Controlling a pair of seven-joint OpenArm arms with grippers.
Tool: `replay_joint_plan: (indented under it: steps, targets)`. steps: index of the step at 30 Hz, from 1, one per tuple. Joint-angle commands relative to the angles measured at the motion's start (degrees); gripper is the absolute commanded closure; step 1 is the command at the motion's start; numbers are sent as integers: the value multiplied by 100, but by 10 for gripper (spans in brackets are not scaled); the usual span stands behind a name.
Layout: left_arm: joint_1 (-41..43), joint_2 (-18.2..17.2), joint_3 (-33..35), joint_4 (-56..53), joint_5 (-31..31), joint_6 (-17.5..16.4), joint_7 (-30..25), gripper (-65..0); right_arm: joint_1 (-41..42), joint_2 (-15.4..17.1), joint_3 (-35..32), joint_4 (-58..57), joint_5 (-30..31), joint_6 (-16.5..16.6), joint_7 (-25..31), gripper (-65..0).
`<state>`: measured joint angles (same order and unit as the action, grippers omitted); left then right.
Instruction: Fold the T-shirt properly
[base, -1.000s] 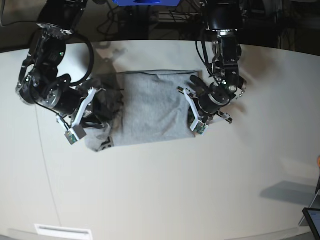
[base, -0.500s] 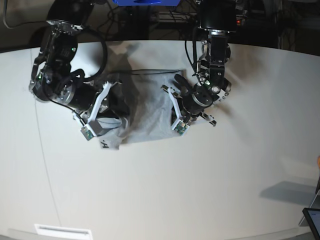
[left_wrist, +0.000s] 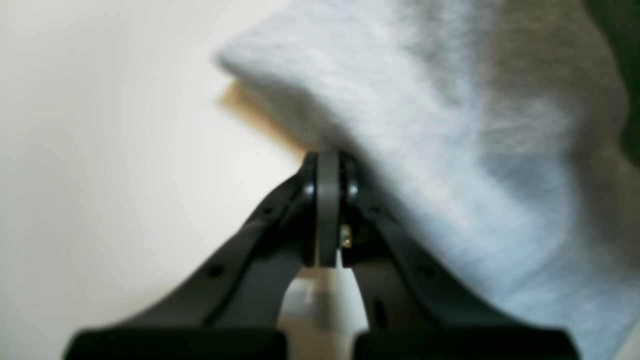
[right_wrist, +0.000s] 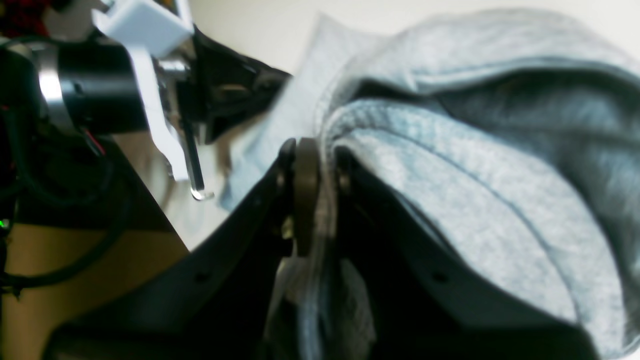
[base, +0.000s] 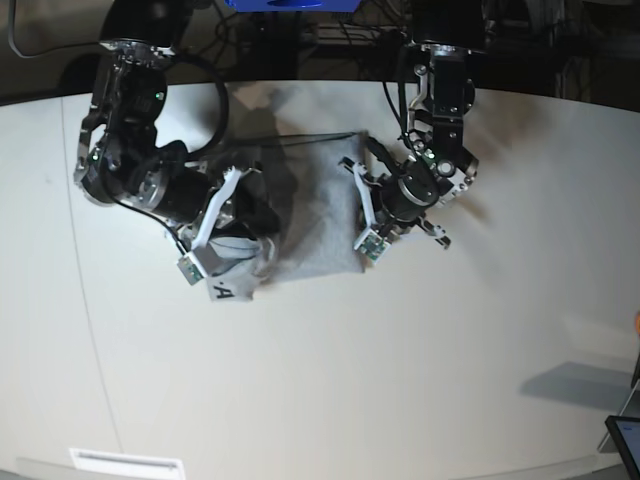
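Observation:
The grey T-shirt (base: 315, 215) lies bunched on the white table (base: 400, 380) between my two arms, with a patch of black lettering (base: 222, 290) showing at its lower left. My left gripper (base: 358, 205) is at the shirt's right edge. In the left wrist view this left gripper (left_wrist: 328, 167) is shut, and the T-shirt (left_wrist: 450, 125) hangs from its tip above the table. My right gripper (base: 255, 222) is at the shirt's left side. Seen from the right wrist, the right gripper (right_wrist: 310, 150) is shut on a folded hem of the T-shirt (right_wrist: 475, 200).
The left arm's wrist and its white bracket (right_wrist: 145, 60) sit close by in the right wrist view. A dark tablet-like device (base: 625, 440) pokes in at the table's lower right corner. A white label (base: 125, 462) is at the front left edge. Cables and a blue object (base: 290, 4) lie behind the table.
Both grippers have closed in on each other, the right one carrying the shirt's left side rightward. The shirt has gone from gathered at its left side to narrower and more bunched, and lettering now shows more clearly at lower left.

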<state>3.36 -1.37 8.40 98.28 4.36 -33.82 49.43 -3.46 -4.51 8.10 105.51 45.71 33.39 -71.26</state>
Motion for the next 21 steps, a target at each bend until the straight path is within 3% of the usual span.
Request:
replay_joint_plan:
  steps: [1, 6, 14, 18, 21]
  targets:
    - [-50, -88, -89, 207, -36, 20, -33, 0, 87, 16, -120, 46, 163, -82, 186, -3]
    - [214, -228, -1003, 603, -1, 11, -24, 0, 87, 333, -770, -68, 163, -723, 722, -3]
    - [917, -1301, -1320, 603, -62, 11, -51, 0, 78, 1062, -1728, -77, 163, -1954, 1724, -3]
    - [1225, -1389, -1847, 603, -62, -15, -77, 0, 78, 1581, -2221, -77, 154, -2736, 2243, -3]
    - [1243, -1380, -2128, 603, -62, -411, -77, 0, 87, 1845, -2599, -77, 154, -3317, 2533, -3]
